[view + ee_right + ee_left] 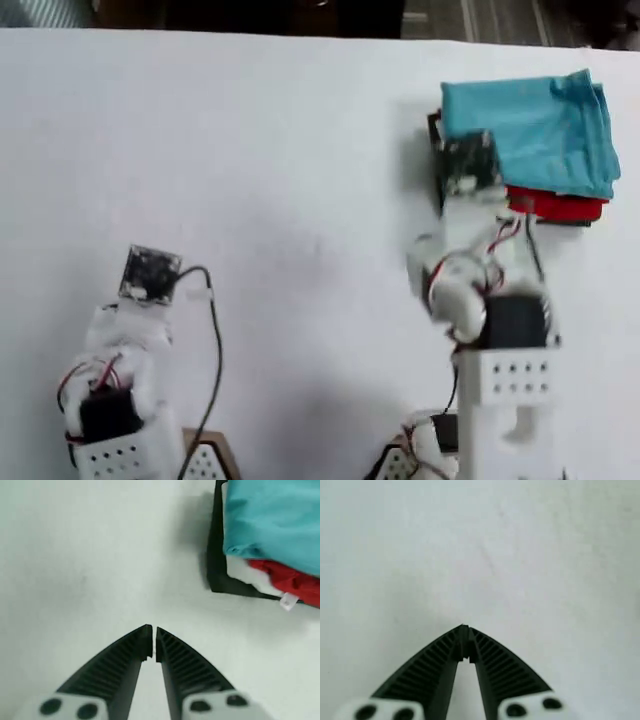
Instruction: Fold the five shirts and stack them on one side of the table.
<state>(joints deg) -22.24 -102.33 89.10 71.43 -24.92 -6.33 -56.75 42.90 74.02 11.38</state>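
A stack of folded shirts sits at the table's far right. A teal shirt [535, 130] lies on top, a red shirt [558, 206] shows beneath it, and a black shirt [216, 570] edges the pile's bottom. In the right wrist view the teal shirt [272, 522] and red shirt [292, 580] lie just beyond my right gripper [154, 642], which is shut and holds nothing. The right arm [470, 190] stands next to the stack's near-left corner. My left gripper [464, 642] is shut over bare table, at the near left of the table [150, 275].
The white table [280, 150] is bare across its middle and left. A black cable [215, 350] runs along the left arm. The arm bases [500, 390] stand at the near edge.
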